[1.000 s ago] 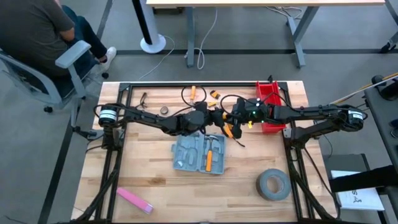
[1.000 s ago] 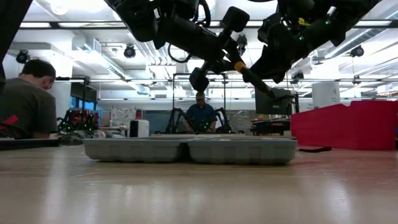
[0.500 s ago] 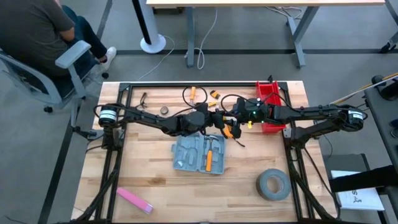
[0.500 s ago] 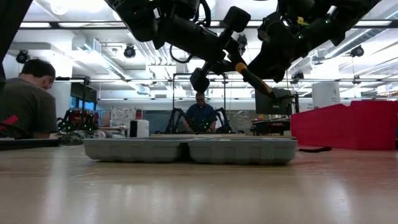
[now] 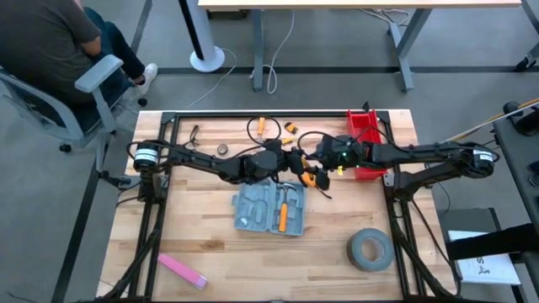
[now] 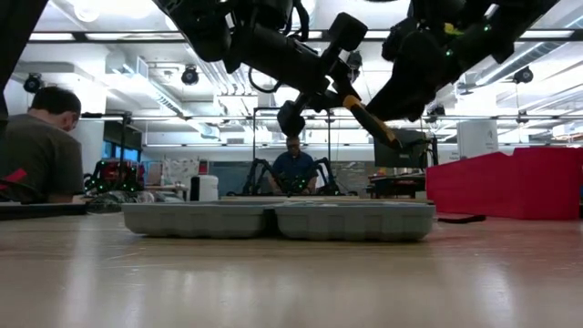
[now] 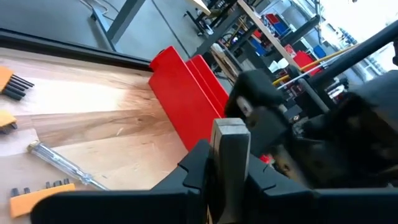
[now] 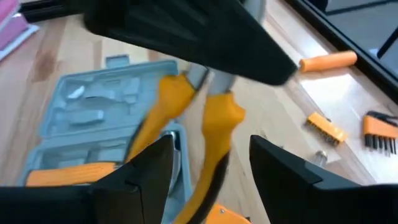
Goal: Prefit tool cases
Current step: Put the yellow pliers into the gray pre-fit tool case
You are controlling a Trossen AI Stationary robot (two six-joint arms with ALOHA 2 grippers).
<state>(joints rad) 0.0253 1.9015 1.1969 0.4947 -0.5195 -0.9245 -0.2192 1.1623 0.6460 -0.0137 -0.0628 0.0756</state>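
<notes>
The blue-grey tool case [image 5: 269, 209] lies open on the table's middle, with an orange-handled hammer in it; it also shows low in the low view [image 6: 278, 220]. Above its far right corner hangs a pair of pliers [image 6: 369, 117] with orange handles [image 8: 186, 106]. My left gripper [image 5: 295, 164] is shut on the pliers. My right gripper [image 8: 211, 168] is open, with one finger on either side of the handles and apart from them. My left gripper pinches the pliers' grey metal head [image 7: 230, 140] between its two fingers, coming level from the table's left. The pliers are lifted clear of the table. They slant down toward the right, the orange handles [image 6: 378, 128] free below the fingers.
A red bin [image 5: 366, 143] stands at the far right and a grey tape roll [image 5: 369, 250] at the near right. A pink strip [image 5: 181, 269] lies near left. Small tools, among them an orange screwdriver [image 5: 262, 126], lie along the far edge. A person [image 5: 50, 42] sits beyond the far left corner.
My right gripper has let go of the pliers' orange handles. The pliers stay in my left gripper, still slanted and clear of the table.
</notes>
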